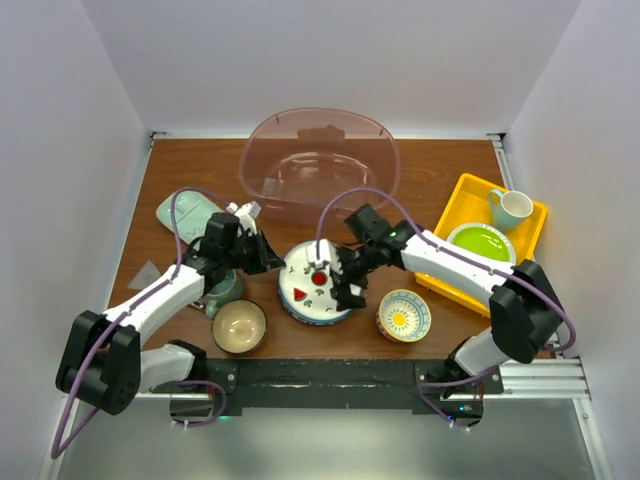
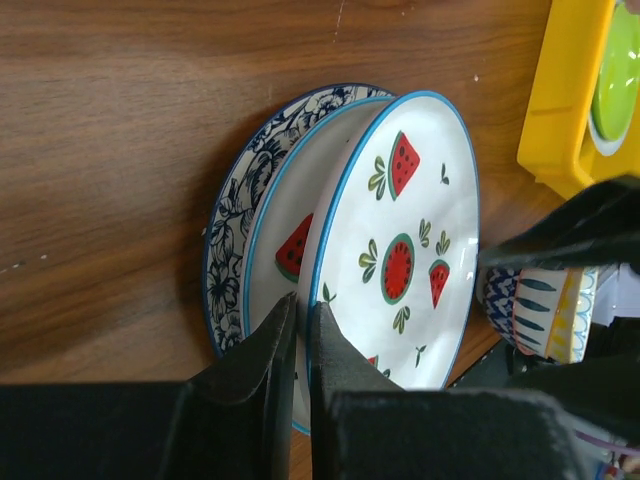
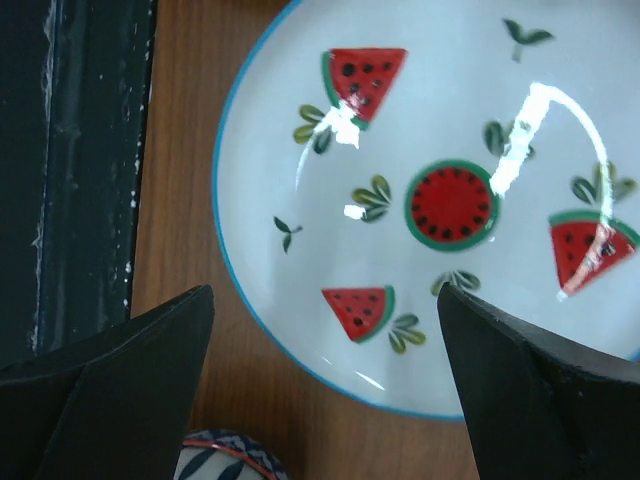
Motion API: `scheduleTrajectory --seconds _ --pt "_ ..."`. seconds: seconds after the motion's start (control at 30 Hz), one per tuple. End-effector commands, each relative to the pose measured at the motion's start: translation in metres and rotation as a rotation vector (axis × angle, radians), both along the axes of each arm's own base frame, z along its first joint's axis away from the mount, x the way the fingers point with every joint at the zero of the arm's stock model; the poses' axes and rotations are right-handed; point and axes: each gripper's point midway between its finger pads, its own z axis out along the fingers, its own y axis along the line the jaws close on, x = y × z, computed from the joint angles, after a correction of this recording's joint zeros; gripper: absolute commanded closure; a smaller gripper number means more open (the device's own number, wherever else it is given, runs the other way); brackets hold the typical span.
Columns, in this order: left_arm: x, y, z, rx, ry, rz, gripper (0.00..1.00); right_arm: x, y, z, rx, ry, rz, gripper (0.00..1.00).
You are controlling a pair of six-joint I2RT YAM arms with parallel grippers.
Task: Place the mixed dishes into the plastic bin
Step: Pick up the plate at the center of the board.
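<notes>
The white plate with watermelon marks (image 1: 305,292) sits mid-table, tilted up off a second watermelon plate (image 2: 290,245) and a blue-patterned plate (image 2: 232,215). My left gripper (image 2: 303,320) is shut on the tilted plate's left rim, one finger on each face. Over the plate's right side hovers my right gripper (image 3: 325,320), wide open and holding nothing. The translucent pinkish plastic bin (image 1: 320,165) stands behind the plates. A tan bowl (image 1: 239,326), a patterned bowl (image 1: 404,315), a mint square dish (image 1: 185,210) and a teal mug (image 1: 225,290) lie around.
A yellow tray (image 1: 455,205) at the right holds a lime-green plate (image 1: 480,242) and a pale mug (image 1: 510,208). White walls enclose the table on three sides. The patterned bowl (image 3: 225,455) lies to the right of the watermelon plates.
</notes>
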Motion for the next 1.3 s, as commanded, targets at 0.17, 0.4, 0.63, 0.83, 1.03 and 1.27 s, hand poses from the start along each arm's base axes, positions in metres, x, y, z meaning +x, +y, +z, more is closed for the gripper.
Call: scheduleTrajectory --seconds 0.17,0.4,0.63,0.83,1.03,1.27 --pt "0.009 -0.015 0.042 -0.186 -0.094 0.022 1.00 0.008 0.025 0.024 -0.031 -0.193 0.071 0.02" --pt "0.010 -0.012 0.049 -0.222 -0.103 0.042 1.00 0.019 0.012 0.045 0.049 -0.097 -0.025 0.02" --pt "0.006 -0.014 0.048 -0.287 -0.101 0.054 1.00 0.032 -0.008 0.052 0.131 0.030 -0.125 0.02" --pt "0.005 -0.012 0.050 -0.292 -0.105 0.058 1.00 0.036 -0.013 0.049 0.145 0.103 -0.161 0.02" --pt "0.004 -0.010 0.051 -0.303 -0.108 0.066 1.00 0.038 -0.015 0.048 0.149 0.129 -0.180 0.02" --pt "0.001 -0.011 0.054 -0.326 -0.125 0.055 1.00 0.044 -0.019 0.045 0.150 0.163 -0.246 0.02"
